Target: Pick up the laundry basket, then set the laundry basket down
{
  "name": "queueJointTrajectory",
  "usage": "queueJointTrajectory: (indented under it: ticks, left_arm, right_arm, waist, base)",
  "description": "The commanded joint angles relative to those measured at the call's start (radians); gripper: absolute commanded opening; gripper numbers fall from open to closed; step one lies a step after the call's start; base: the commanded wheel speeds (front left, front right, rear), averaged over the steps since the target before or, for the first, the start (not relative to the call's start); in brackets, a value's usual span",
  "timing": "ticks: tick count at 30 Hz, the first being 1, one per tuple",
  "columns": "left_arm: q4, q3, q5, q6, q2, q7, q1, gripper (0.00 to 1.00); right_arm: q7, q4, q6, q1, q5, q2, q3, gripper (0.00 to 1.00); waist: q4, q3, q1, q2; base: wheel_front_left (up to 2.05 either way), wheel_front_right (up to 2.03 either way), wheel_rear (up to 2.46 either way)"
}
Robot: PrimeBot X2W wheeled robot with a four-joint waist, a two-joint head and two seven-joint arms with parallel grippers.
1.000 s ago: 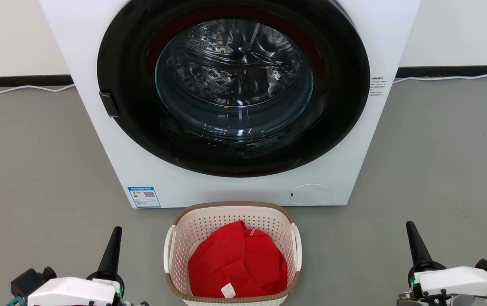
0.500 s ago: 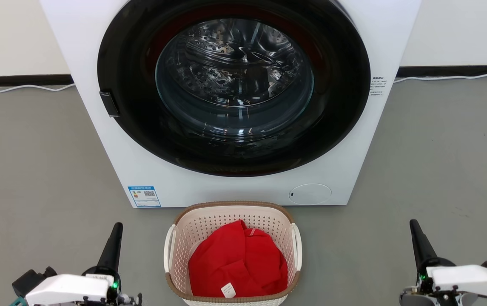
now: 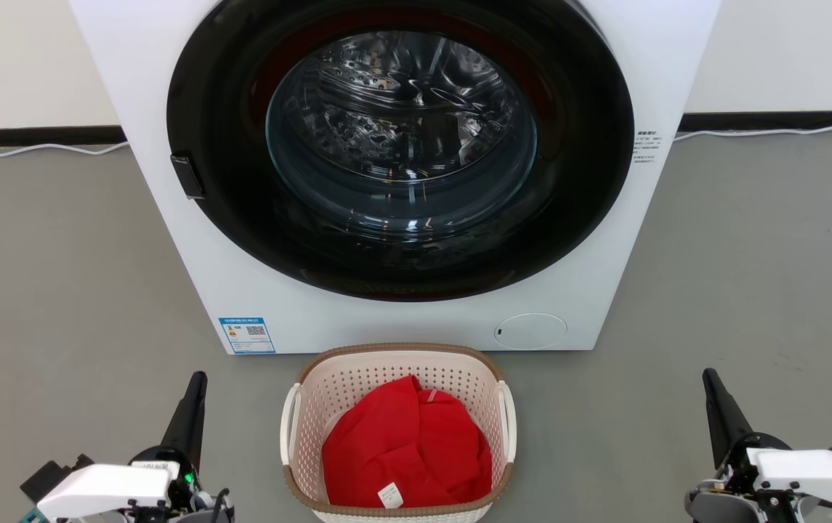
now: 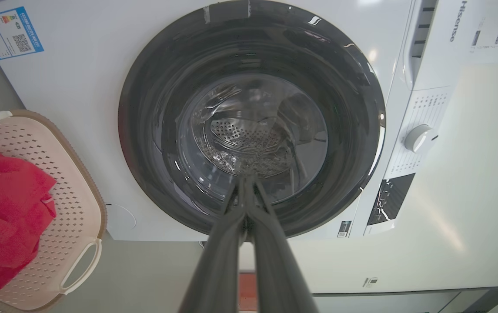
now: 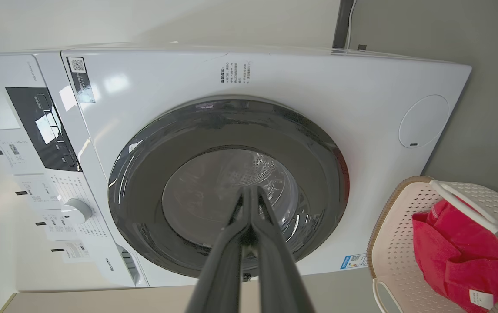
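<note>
From the head view, the laundry basket (image 3: pixel 395 351) stands on the grey floor (image 3: pixel 59 290), just in front of the washing machine (image 3: pixel 626 254) and centred below its round door (image 3: pixel 401 138). A red cloth (image 3: pixel 405 443) lies bunched inside it, a small white tag (image 3: pixel 389 497) facing up. The left end effector (image 3: pixel 196 383) hangs at the lower left, its two dark fingers pressed together into one point, holding nothing and clear of the basket's left handle (image 3: pixel 288 425). The right end effector (image 3: pixel 712 381) sits at the lower right, farther from the basket, likewise fully closed and empty.

In the left wrist view, the left end effector (image 4: pixel 245 180) rises from the bottom edge with its fingers meeting at the tips, no gap between them, nothing gripped. They point toward the dark door of the washing machine (image 4: pixel 79 87) without touching it. The laundry basket (image 4: pixel 70 204) appears at the left edge, one white handle (image 4: pixel 81 265) turned toward the camera, the red cloth (image 4: pixel 5 208) inside.

In the right wrist view, the right end effector (image 5: pixel 251 189) is also shut tip to tip and empty, aimed at the door glass of the washing machine (image 5: pixel 318 82). The laundry basket (image 5: pixel 390 248) sits at the lower right on the floor, well apart from the fingers, with the red cloth (image 5: pixel 453 252) in it.
</note>
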Motion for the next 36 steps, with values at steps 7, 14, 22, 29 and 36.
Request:
queueJointTrajectory:
  ticks: [7, 14, 22, 29, 36]
  left_arm:
    - [-0.019, 0.045, -0.069, -0.002, -0.005, 0.025, -0.066, 0.0]
    - [-0.019, 0.046, -0.069, -0.002, -0.005, 0.025, -0.066, 0.0]
    - [-0.019, 0.046, -0.068, -0.002, -0.006, 0.026, -0.066, 0.0]
    - [-0.019, 0.047, -0.067, -0.002, -0.006, 0.026, -0.066, 0.0]
    - [-0.019, 0.047, -0.067, -0.002, -0.007, 0.027, -0.066, 0.0]
  right_arm:
    - [0.029, -0.031, 0.007, -0.058, 0.086, -0.01, 0.006, 0.0]
    - [0.03, -0.031, 0.007, -0.059, 0.084, -0.008, 0.004, 0.0]
    - [0.031, -0.031, 0.007, -0.059, 0.083, -0.007, 0.003, 0.0]
    - [0.033, -0.031, 0.007, -0.059, 0.082, -0.006, 0.001, 0.0]
    - [0.033, -0.031, 0.007, -0.059, 0.081, -0.005, 0.0, 0.0]
  waist:
    - [0.0, 0.001, 0.0, 0.0]
    - [0.0, 0.001, 0.0, 0.0]
    - [0.0, 0.001, 0.0, 0.0]
    - [0.0, 0.001, 0.0, 0.0]
    - [0.0, 0.001, 0.0, 0.0]
  base:
    - [0.0, 0.0, 0.0]
    - [0.0, 0.0, 0.0]
    - [0.0, 0.0, 0.0]
    - [0.0, 0.0, 0.0]
    - [0.0, 0.0, 0.0]
